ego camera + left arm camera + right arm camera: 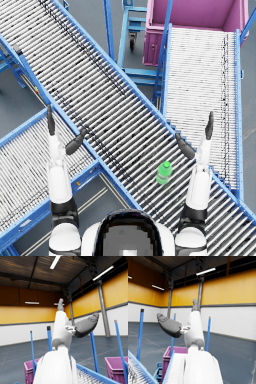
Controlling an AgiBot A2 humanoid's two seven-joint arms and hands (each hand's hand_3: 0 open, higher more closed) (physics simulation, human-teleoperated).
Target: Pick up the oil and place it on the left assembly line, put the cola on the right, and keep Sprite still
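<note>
In the head view, a long grey roller conveyor with a blue frame [100, 100] runs diagonally from the upper left to the lower right. A small green plastic Sprite bottle [164, 172] sits on its rollers in the lower right part, near the right forearm but apart from it. Whether the bottle is upright or lying I cannot tell from above.

The left hand [62, 136] is raised at the left edge of this conveyor. Its fingers point away and its thumb is spread to the side, and it holds nothing. The right hand [199, 140] is raised at the opposite edge in the same way, fingers apart and empty.

A shorter roller conveyor [200, 85] lies on the right, with a pink plastic bin [195, 22] at its far end. Another roller conveyor [25, 160] lies at the lower left.

In the left wrist view, the left hand stands up before a yellow warehouse wall [25, 314], with the dark thumb well apart from the fingers and nothing in it.

In the right wrist view, the right hand is likewise spread and empty — the pink bin shows behind the forearm.
</note>
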